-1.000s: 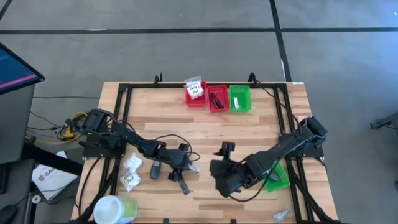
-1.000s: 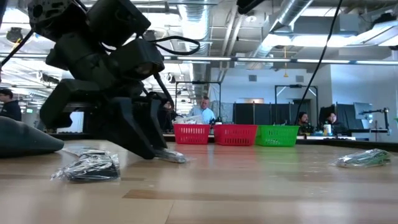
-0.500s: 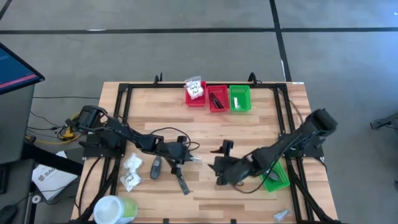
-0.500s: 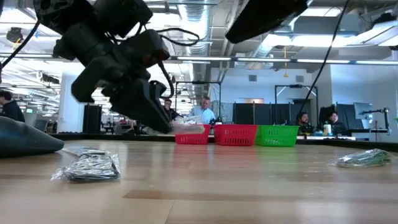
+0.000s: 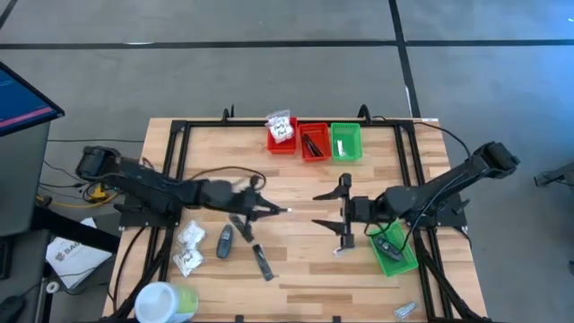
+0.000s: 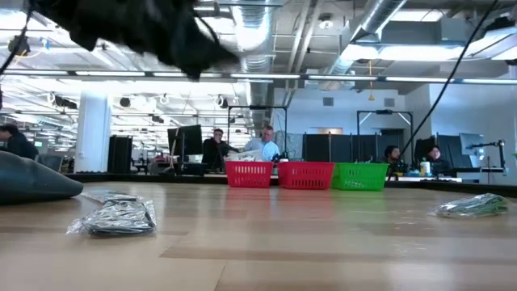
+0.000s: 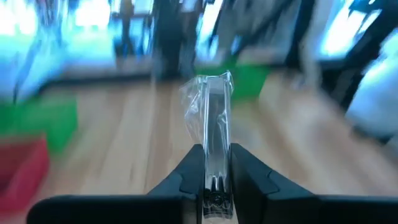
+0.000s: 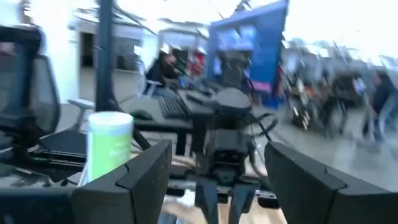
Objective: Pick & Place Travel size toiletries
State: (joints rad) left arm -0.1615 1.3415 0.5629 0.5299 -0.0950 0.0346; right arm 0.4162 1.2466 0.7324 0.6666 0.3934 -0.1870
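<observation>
My left gripper (image 5: 272,212) hovers over the table's middle, shut on a small clear-plastic sachet (image 7: 211,118) with a silvery strip inside. My right gripper (image 5: 343,215) stands open to its right, facing it and holding nothing. More toiletries lie near the left front: white crinkly packets (image 5: 189,236), a dark oval (image 5: 224,240) and a dark stick (image 5: 261,261). A dark item in a wrapper (image 6: 119,217) lies flat on the table. A silvery sachet (image 5: 404,309) lies at the front right corner. My left gripper pinches the sachet's near end (image 7: 214,167) between its two fingers. The fingers come nearly level from the table's left, along the sachet. The rest of the sachet sticks out past the fingertips (image 5: 285,212), lifted clear of the table.
Two red bins (image 5: 282,135) (image 5: 313,142) and a green bin (image 5: 345,142) stand in a row at the far edge. Another green bin (image 5: 395,253) sits at the right. A white-and-green tub (image 5: 161,301) stands at the front left corner. People sit in the room beyond the table.
My left gripper has risen from the table toward the far edge, tipping up toward level, and has lifted the sachet clear. My right gripper has swung up from pointing down to about level and has risen higher above the table, staying open.
</observation>
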